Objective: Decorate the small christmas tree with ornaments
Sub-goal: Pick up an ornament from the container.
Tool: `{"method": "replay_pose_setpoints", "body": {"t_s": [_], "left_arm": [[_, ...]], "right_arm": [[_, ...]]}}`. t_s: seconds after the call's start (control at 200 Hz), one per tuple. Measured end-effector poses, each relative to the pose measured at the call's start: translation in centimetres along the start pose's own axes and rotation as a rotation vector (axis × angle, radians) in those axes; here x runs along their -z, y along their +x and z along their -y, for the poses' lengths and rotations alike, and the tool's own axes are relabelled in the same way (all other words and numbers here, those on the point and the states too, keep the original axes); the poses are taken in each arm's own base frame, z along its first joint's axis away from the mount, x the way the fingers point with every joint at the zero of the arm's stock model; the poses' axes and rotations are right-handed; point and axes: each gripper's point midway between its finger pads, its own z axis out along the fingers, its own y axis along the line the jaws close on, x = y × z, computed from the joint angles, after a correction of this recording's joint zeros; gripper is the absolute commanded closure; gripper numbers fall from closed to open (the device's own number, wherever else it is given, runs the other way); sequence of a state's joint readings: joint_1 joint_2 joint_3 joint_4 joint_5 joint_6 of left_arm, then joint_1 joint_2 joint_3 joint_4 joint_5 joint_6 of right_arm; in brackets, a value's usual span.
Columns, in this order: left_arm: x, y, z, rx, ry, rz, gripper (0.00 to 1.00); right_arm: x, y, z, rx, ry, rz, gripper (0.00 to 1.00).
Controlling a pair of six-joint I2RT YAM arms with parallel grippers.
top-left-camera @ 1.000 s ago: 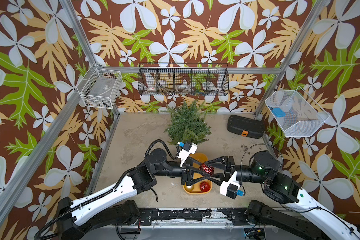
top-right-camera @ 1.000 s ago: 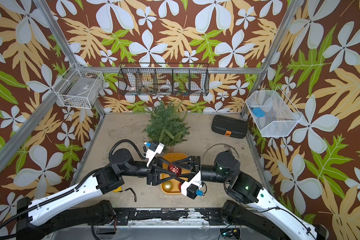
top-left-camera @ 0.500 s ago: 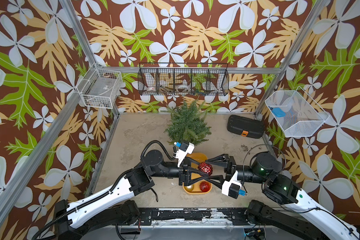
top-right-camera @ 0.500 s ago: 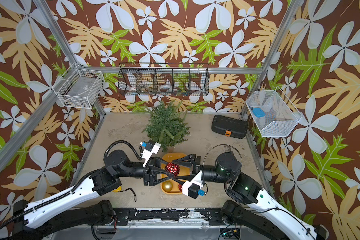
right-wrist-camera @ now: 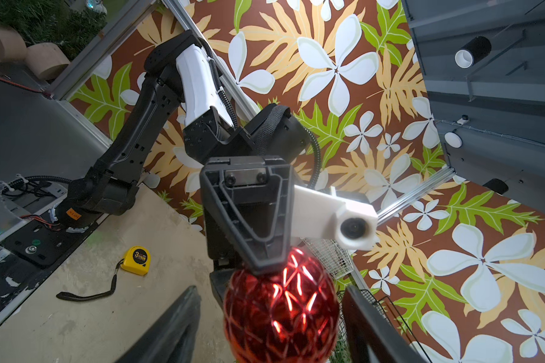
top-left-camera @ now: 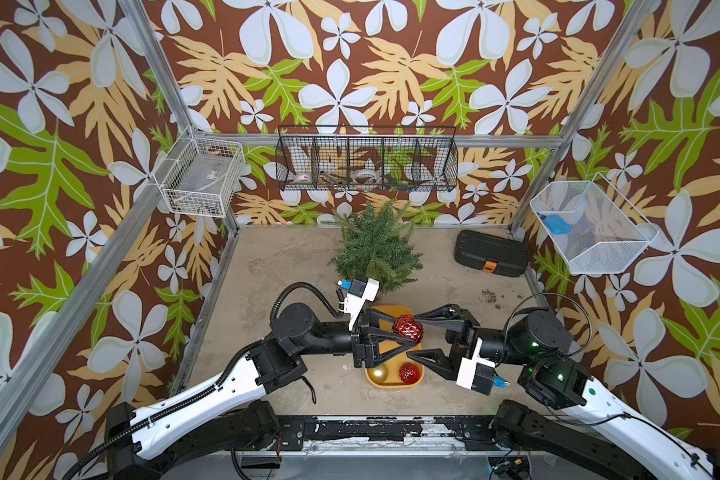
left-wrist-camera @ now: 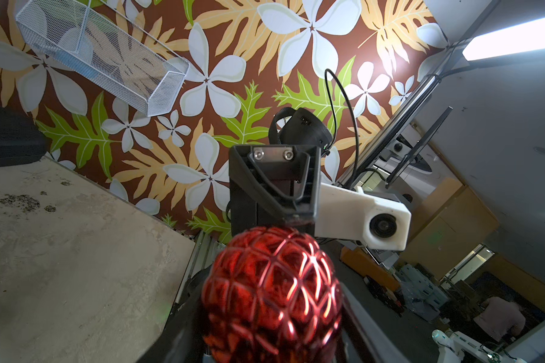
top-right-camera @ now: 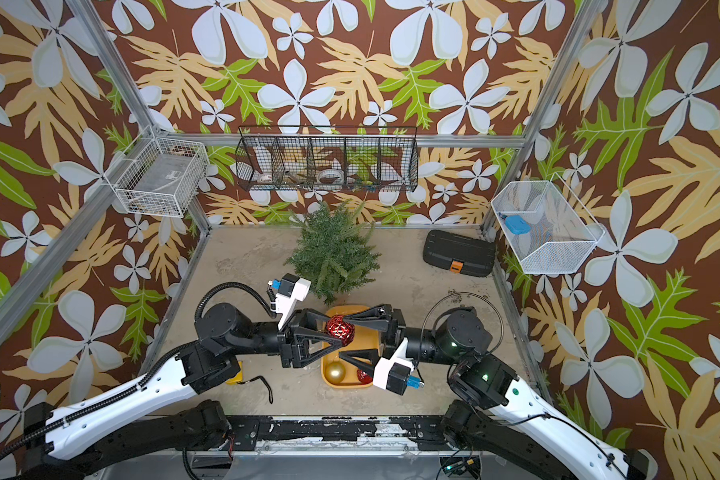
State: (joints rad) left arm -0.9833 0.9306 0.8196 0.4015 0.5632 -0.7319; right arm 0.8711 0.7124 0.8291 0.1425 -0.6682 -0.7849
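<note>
Seems to be a hand-over step. Clamped in the left gripper [top-left-camera: 406, 331]: a red bauble [top-left-camera: 409, 325], held above the yellow tray [top-left-camera: 393, 384], near the upright tree [top-left-camera: 375, 245]. Standing around the same bauble, jaws apart: the right gripper [top-left-camera: 413, 336]. Lying in the tray: a gold bauble [top-left-camera: 378, 372] and a second red bauble [top-left-camera: 409, 372]. Next, probably: close the right gripper on the bauble, carry to a branch, hook the loop. Cannot tell where the loop points. Seems slightly egg-shaped, long axis level, running from gripper to gripper.

left end effector [top-left-camera: 407, 331]: gripping | right end effector [top-left-camera: 412, 334]: jaws apart
</note>
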Motion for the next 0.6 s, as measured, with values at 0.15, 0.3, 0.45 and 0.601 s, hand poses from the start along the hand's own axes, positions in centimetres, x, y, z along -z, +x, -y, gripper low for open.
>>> {"method": "replay_pose_setpoints", "body": {"t_s": [0.15, 0.3, 0.45, 0.601], "left_arm": [[0.04, -0.05, -0.24, 0.007, -0.011, 0.008, 0.51], [0.24, -0.18, -0.12, 0.013, -0.012, 0.018, 0.51], [0.25, -0.25, -0.05, 0.018, -0.009, 0.020, 0.51], [0.21, -0.19, -0.14, 0.020, -0.009, 0.021, 0.51]], "right_arm": [[-0.52, 0.10, 0.13, -0.003, -0.012, 0.006, 0.31], [-0.90, 0.33, 0.25, -0.006, -0.016, 0.005, 0.33], [-0.95, 0.30, 0.33, -0.005, -0.015, 0.006, 0.33], [-0.92, 0.26, 0.33, -0.005, -0.015, 0.006, 0.33]]}}
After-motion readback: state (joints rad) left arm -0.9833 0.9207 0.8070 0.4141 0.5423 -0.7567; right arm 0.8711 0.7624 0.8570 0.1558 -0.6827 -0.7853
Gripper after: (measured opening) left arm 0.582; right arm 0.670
